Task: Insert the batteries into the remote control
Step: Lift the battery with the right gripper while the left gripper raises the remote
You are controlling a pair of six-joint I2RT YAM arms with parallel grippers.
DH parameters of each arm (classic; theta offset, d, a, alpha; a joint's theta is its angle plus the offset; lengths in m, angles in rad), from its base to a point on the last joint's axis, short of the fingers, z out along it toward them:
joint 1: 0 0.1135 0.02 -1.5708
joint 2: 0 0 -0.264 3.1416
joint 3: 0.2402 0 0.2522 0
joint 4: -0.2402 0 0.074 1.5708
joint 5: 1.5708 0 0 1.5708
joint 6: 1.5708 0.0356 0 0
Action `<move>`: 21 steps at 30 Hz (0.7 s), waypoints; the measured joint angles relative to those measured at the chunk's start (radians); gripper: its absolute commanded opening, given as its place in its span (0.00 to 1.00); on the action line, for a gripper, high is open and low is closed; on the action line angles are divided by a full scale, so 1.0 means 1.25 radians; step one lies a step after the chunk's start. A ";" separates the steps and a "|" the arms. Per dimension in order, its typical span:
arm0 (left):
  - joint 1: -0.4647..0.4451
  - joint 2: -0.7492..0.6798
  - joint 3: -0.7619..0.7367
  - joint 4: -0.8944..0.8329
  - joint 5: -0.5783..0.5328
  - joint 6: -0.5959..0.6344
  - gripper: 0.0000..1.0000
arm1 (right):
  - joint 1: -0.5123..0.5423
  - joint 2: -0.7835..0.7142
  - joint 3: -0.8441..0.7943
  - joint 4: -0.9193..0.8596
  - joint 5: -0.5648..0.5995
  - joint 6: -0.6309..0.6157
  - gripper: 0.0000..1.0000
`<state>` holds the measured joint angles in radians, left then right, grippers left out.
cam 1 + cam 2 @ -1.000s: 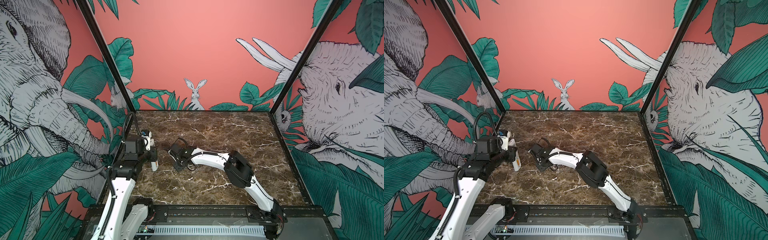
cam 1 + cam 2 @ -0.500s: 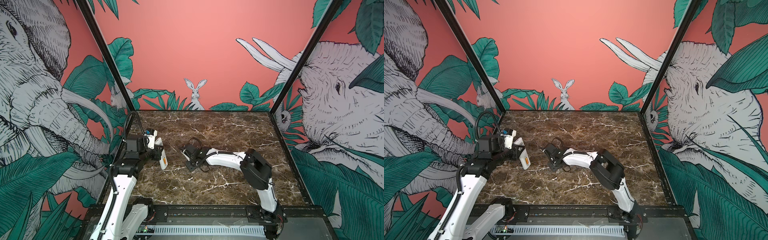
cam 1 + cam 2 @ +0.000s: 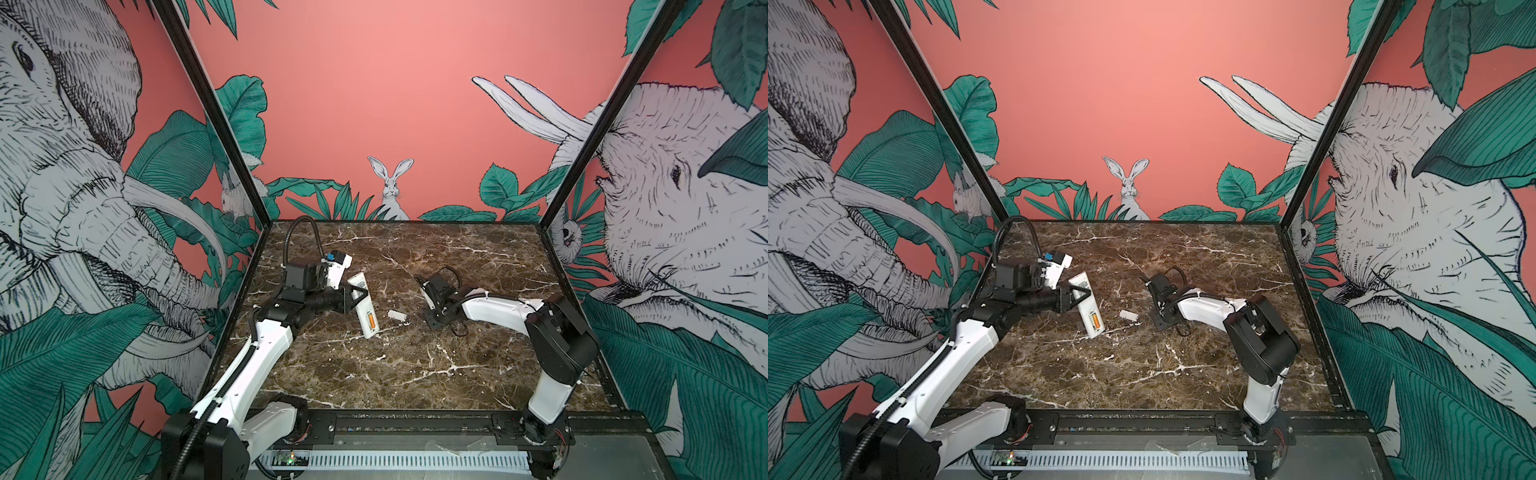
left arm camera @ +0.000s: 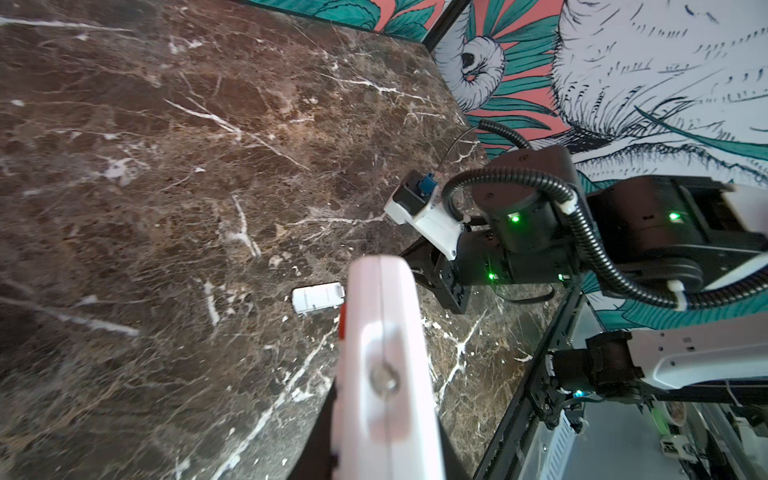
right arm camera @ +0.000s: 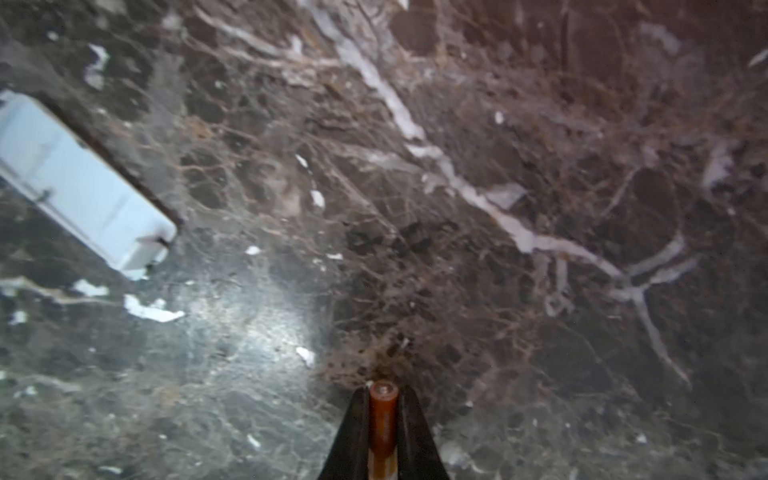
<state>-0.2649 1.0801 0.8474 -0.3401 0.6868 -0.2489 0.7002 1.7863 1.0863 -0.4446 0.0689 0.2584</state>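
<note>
My left gripper (image 3: pixel 356 297) is shut on the long white remote control (image 3: pixel 365 308), which slants down toward the table with its open back facing up. One orange battery (image 3: pixel 372 321) lies in the compartment near the low end, also in a top view (image 3: pixel 1096 320). In the left wrist view the remote control (image 4: pixel 386 374) stands end-on between the dark fingers. My right gripper (image 5: pixel 383 395) is shut on a second orange battery (image 5: pixel 383 409), just above the marble. In both top views it (image 3: pixel 433 321) hangs to the right of the remote, apart from it.
A small white cover piece (image 3: pixel 397 315) lies flat on the marble table (image 3: pixel 415 374) between the remote and the right gripper; it shows in the wrist views too (image 4: pixel 318 297) (image 5: pixel 79 183). Printed walls close in the left, back and right.
The right gripper has drawn away to the right from the remote. The left gripper has turned and swung the remote toward the table's middle, so the orange battery in it now shows more fully.
</note>
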 measured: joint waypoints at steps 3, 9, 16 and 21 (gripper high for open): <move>-0.008 0.018 0.000 0.030 0.002 -0.018 0.00 | -0.007 0.001 0.005 -0.023 0.011 -0.019 0.16; -0.015 0.027 0.000 0.059 0.001 -0.033 0.00 | -0.013 0.004 0.009 -0.050 0.023 -0.042 0.24; -0.016 0.027 -0.003 0.066 0.000 -0.033 0.00 | -0.014 0.029 0.054 -0.082 0.028 -0.060 0.23; -0.016 0.024 -0.014 0.065 -0.006 -0.028 0.00 | -0.016 0.054 0.091 -0.113 0.029 -0.067 0.21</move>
<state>-0.2855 1.1103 0.8303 -0.2588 0.6792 -0.2840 0.6796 1.8538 1.1999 -0.5858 0.1051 0.1745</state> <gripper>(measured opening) 0.217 0.224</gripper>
